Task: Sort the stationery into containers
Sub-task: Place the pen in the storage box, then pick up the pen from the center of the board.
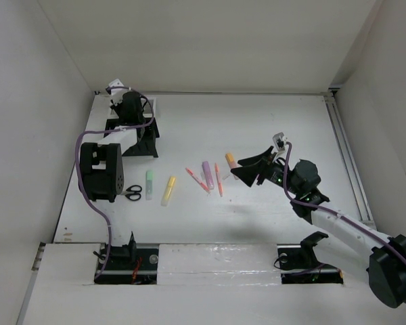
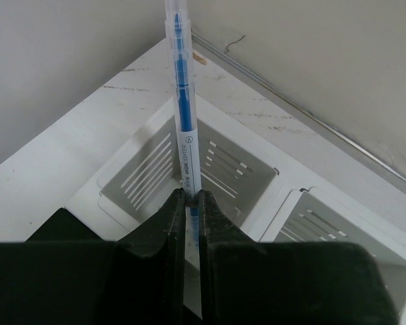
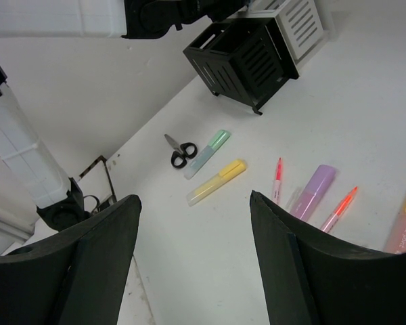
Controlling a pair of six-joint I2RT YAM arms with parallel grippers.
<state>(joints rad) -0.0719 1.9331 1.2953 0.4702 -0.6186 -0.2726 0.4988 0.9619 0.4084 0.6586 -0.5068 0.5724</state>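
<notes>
Nearest to my bases, on the left part of the white table (image 1: 277,217), lie the black-handled scissors (image 1: 134,192), the pale green stubby marker (image 1: 149,184) just right of them and the yellow stubby marker (image 1: 168,191) right again, each apart from the next. A little farther and toward the middle there is a loose row: the thin red pen (image 1: 196,179), the purple stubby marker (image 1: 208,174) and the thin orange pen (image 1: 218,179). The orange stubby marker (image 1: 231,161) lies at the row's far right end.

My right gripper (image 1: 252,170) hangs just right of that orange marker with its jaws spread wide and nothing between them.

Farther off, at the far left, the black mesh organiser (image 1: 141,141) stands on the table. The white slotted organiser (image 2: 257,152) sits just behind it, close to the far wall. My left gripper (image 2: 189,203) is over the white one, clamped tight on the thin blue pen (image 2: 185,128). The pen points out over one of the two square compartments. Whether its tip is inside, I cannot tell.
</notes>
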